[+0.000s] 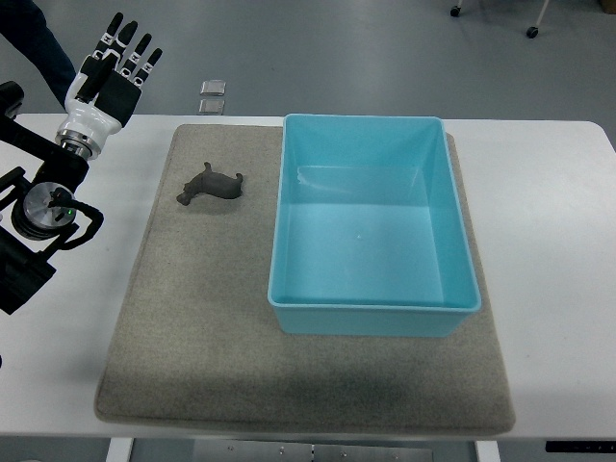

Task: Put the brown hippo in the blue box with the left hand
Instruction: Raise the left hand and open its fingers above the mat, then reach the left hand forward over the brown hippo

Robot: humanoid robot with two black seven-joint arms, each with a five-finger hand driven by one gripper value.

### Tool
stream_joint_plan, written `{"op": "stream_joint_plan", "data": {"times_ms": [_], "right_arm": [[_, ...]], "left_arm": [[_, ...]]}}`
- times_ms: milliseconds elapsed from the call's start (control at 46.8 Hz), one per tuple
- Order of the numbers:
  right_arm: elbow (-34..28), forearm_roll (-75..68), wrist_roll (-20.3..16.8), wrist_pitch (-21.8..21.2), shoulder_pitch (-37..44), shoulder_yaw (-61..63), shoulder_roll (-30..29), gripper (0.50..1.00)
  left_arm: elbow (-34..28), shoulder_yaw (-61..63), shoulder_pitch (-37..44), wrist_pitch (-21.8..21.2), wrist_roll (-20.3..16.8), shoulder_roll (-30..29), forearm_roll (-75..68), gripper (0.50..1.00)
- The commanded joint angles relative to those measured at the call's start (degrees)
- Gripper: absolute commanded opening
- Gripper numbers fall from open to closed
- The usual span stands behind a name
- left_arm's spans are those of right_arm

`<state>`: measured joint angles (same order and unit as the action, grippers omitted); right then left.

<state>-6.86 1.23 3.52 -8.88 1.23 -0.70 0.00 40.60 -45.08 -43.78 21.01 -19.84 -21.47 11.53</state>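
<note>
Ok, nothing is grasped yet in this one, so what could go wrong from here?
The brown hippo is small and lies low on the grey mat, so the left hand, open and well away from it, could pinch mat or slip off. The blue box has tall walls; a low carry might clip the near wall or nudge the box. The right hand is out of view.

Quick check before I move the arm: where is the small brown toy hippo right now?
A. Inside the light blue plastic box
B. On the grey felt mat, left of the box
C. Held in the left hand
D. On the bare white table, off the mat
B: the small brown toy hippo lies on the grey felt mat, left of the empty light blue plastic box, while the left hand is open and away from it.
</note>
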Motion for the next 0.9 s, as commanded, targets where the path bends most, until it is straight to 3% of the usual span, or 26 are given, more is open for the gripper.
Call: {"op": "stream_joint_plan", "data": {"times_ms": [0, 449, 748, 876], "right_arm": [[0.0, 0.0, 0.0, 0.0, 0.0, 0.0, 0.0, 0.936], [0.0, 0.0, 0.0, 0.0, 0.0, 0.0, 0.0, 0.936], [0.0, 0.0, 0.0, 0.0, 0.0, 0.0, 0.0, 0.936], [0.0, 0.0, 0.0, 0.0, 0.0, 0.0, 0.0, 0.936]], "left_arm": [[0.0, 0.25, 0.01, 0.08, -0.02, -0.06, -0.37, 0.994], [0.0, 0.25, 0.18, -0.79, -0.2, -0.33, -16.09, 0.988], [0.18, 2.71, -0.43, -0.18, 1.38, -0.68, -18.21, 0.994], [0.53, 5.17, -1.57, 0.08, 1.47, -0.77, -26.71, 0.994]]}}
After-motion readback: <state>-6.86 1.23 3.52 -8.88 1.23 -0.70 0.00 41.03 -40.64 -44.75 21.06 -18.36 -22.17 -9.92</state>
